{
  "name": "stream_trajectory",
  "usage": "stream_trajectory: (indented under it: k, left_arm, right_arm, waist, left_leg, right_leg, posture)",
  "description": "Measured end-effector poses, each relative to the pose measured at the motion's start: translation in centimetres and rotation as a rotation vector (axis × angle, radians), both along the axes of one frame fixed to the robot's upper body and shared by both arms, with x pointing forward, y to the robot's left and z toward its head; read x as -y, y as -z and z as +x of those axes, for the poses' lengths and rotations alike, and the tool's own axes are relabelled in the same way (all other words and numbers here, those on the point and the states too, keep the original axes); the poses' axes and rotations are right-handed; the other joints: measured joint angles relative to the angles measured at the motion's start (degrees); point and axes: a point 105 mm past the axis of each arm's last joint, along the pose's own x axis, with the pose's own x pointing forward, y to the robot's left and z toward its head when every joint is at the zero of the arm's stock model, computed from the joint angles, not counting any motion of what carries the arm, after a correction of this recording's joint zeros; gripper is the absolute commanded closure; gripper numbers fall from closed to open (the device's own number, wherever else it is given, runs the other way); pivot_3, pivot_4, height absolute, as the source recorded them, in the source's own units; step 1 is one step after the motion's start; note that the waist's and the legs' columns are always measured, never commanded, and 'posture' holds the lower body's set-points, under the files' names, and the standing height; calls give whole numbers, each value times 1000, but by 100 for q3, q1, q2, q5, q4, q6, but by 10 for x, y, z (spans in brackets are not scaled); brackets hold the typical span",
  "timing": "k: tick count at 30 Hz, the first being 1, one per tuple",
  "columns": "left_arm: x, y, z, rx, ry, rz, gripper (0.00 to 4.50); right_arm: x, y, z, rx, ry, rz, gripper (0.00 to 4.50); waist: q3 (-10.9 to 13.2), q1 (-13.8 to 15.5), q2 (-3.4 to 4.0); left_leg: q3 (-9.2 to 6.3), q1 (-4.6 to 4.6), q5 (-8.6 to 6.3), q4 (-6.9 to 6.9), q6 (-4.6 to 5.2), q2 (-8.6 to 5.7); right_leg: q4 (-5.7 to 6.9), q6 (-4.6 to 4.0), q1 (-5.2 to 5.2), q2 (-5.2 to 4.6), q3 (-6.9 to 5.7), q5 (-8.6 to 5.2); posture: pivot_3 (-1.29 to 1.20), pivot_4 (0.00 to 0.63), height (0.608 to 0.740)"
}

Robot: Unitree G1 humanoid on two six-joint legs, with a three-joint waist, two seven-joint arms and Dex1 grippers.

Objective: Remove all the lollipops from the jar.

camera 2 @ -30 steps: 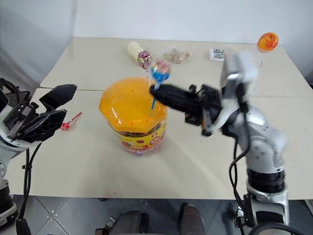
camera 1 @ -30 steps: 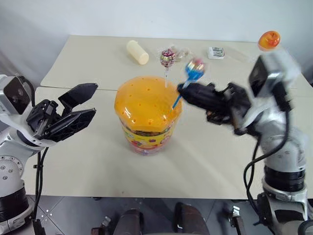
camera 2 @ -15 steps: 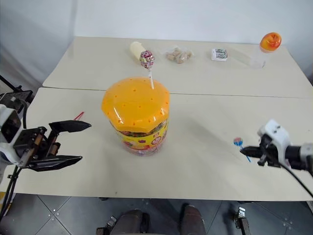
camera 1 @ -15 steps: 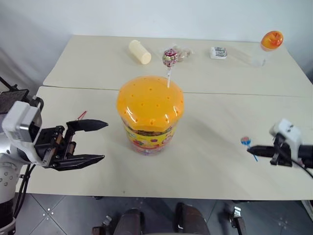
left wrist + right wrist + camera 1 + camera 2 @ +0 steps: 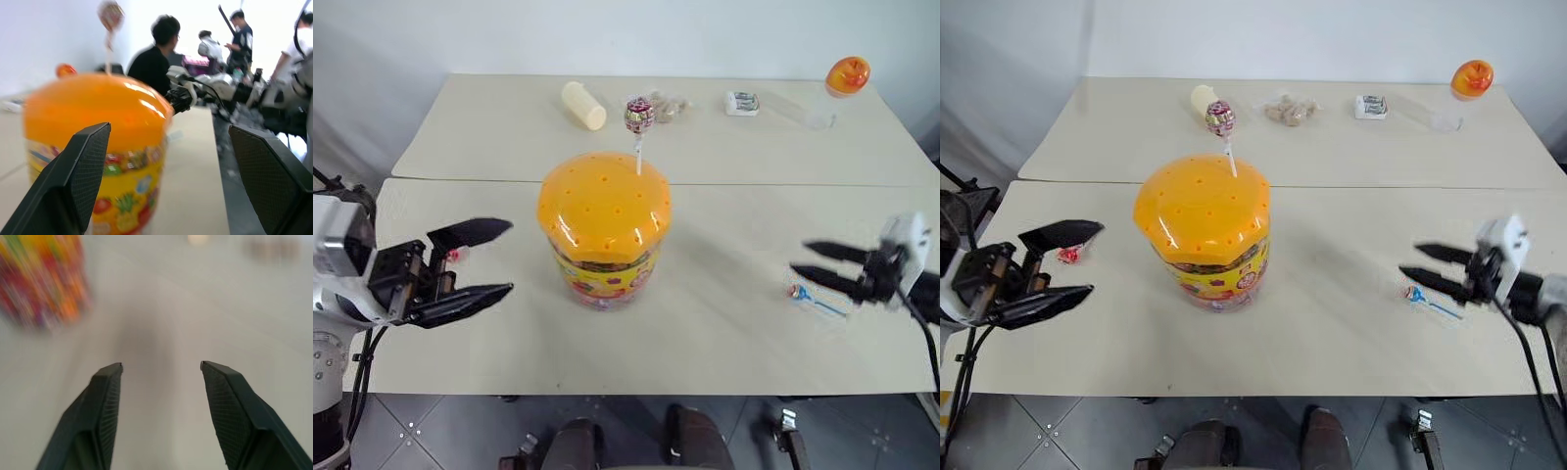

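Both jaws spread, holding nothing; the red lollipop (image 5: 1068, 256) sits half hidden behind the left gripper (image 5: 1072, 262).

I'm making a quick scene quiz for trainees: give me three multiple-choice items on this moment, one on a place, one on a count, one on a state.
1. Where is the blue-stick lollipop?
A. in the jar
B. on the table by the right gripper
C. beside the bottle

2. How many lollipops stand in the jar lid?
A. one
B. two
C. three

3. The right gripper is:
A. shut on a lollipop
B. open, holding nothing
C. shut, holding nothing

Answers: 1 B, it lies flat on the table just below the fingers; 2 A, one lollipop sticks up; 3 B, a gap shows between its fingers.
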Motion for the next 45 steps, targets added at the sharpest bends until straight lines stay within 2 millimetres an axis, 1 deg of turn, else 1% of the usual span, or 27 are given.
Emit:
stream_trajectory:
  k: [2,3,5,6,8,10,12,14,17,18,20,23,26,32,35,36,38,40,41,43,44,45]
  left_arm:
    - [-11,0,3,-40,-43,-101,406]
    - [-19,5,4,-84,-73,-148,406]
    - [-25,14,6,-138,-101,-191,406]
    - [-26,17,8,-151,-104,-241,406]
    - [-25,16,8,-157,-95,-281,406]
    - [-24,13,9,-146,-87,-306,406]
    - [-21,10,10,-137,-68,-319,406]
    - [-18,8,10,-133,-56,-327,406]
    - [-16,10,11,-140,-44,-326,406]
    - [-14,10,11,-142,-38,-324,406]
    - [-12,9,11,-138,-29,-320,406]
    - [-9,5,9,-122,-16,-313,406]
    - [-6,-1,11,-104,-15,-317,406]
    - [8,-16,12,-69,19,-319,406]
    - [11,-22,13,-56,38,-330,406]
    - [13,-23,13,-54,48,-326,406]
    - [18,-25,11,-56,71,-289,406]
    - [25,-23,6,-63,106,-184,406]
    - [27,-20,1,-67,120,-109,406]
    - [27,-8,-4,-108,138,14,406]
    - [25,-1,-7,-128,146,52,406]
    - [23,5,-8,-147,159,91,406]
  right_arm:
    - [-33,-32,-2,96,-111,108,1892]
    - [-56,-48,-2,140,-184,162,1892]
    - [-87,-64,-3,189,-280,223,1892]
    - [-110,-75,0,202,-339,262,1892]
    - [-132,-78,0,192,-394,260,1892]
    - [-144,-76,3,176,-409,250,1892]
    - [-153,-72,5,158,-422,247,1892]
    - [-160,-67,5,142,-445,238,1892]
    - [-171,-57,4,121,-478,179,1892]
    - [-174,-54,5,114,-488,167,2068]
    - [-177,-56,8,111,-490,174,2490]
    - [-179,-59,10,117,-493,171,3460]
    - [-179,-58,11,115,-502,165,4449]
    - [-183,-63,10,129,-529,182,4480]
    - [-179,-69,11,142,-522,217,4480]
    - [-174,-75,14,152,-503,246,4480]
    - [-159,-92,17,194,-460,303,4480]
    - [-132,-108,16,222,-400,314,4480]
    - [-114,-114,16,220,-358,298,4480]
    - [-81,-116,14,189,-256,219,4480]
    - [-67,-112,13,159,-213,176,4480]
    - [-55,-102,11,111,-171,115,4480]
  waist:
    - [0,-5,0]
    - [0,-13,0]
    - [0,-20,1]
    - [0,-22,1]
    - [-3,57,-5]
    - [-4,127,-7]
    - [-5,135,-8]
    - [-5,111,-8]
    - [-5,18,-8]
    - [-5,-6,-8]
    - [-5,-40,-8]
    - [-5,-120,-7]
    - [-5,-138,-7]
    - [-5,-147,-7]
    - [-5,-147,-7]
    - [-4,-147,-7]
    - [-4,-127,-7]
    - [-4,-111,-7]
    - [-4,-109,-7]
    - [-3,-111,-4]
    - [-3,-118,-4]
    - [-3,-118,-4]
  left_leg:
    - [-11,0,-2,1,-4,6]
    - [-12,3,-4,2,-7,9]
    - [-8,1,-4,2,-8,7]
    - [-5,-2,-4,5,-8,6]
    - [-28,-13,-5,9,-9,4]
    - [-34,-16,-7,8,-9,-3]
    - [-33,-16,-10,5,-5,-11]
    - [-31,-16,-10,1,-5,-11]
    - [-27,-14,-9,0,-7,-3]
    - [-21,-13,-8,2,-8,0]
    - [-13,-10,-6,4,-11,5]
    - [-14,-6,-5,3,-14,9]
    - [-16,-6,-5,2,-14,9]
    - [-17,-6,-5,1,-14,9]
    - [-16,-6,-5,1,-14,8]
    - [-16,-7,-5,1,-14,8]
    - [-20,-10,-5,1,-14,7]
    - [-24,-14,-5,0,-13,4]
    - [-23,-14,-6,-3,-12,3]
    - [-16,-11,-8,-21,-11,1]
    - [-12,-11,-8,-27,-11,4]
    - [-6,-12,-8,-31,-12,8]
  right_leg:
    - [2,-2,-1,6,-1,1]
    - [2,-2,-1,9,-1,1]
    - [3,-3,-4,10,0,2]
    - [4,-3,-4,10,0,2]
    - [14,-7,-6,9,-20,4]
    - [16,-19,-6,8,-26,11]
    - [13,-19,-6,5,-26,12]
    - [10,-18,-6,5,-31,12]
    - [10,-18,-6,8,-37,12]
    - [9,-18,-6,10,-36,12]
    - [9,-18,-6,12,-34,12]
    - [12,-18,-6,16,-32,12]
    - [11,-18,-6,16,-32,12]
    - [11,-18,-6,16,-31,12]
    - [11,-18,-6,16,-31,12]
    - [11,-18,-6,16,-30,12]
    - [11,-18,-7,16,-33,12]
    - [9,-18,-7,15,-36,12]
    - [8,-18,-7,15,-36,12]
    - [-8,-18,-7,14,-36,12]
    - [-13,-18,-8,16,-36,12]
    - [-19,-17,-11,21,-36,11]
  posture:
    - [0,150,740]
    - [0,150,740]
    - [0,150,740]
    - [0,150,740]
    - [0,150,740]
    - [0,150,740]
    - [0,150,740]
    - [0,150,740]
    - [0,150,740]
    - [0,150,740]
    - [0,150,740]
    - [0,150,740]
    - [0,150,740]
    - [0,150,740]
    - [0,150,740]
    - [0,150,740]
    - [0,150,740]
    - [0,150,740]
    - [0,150,740]
    - [0,150,740]
    - [0,150,740]
    - [0,150,740]
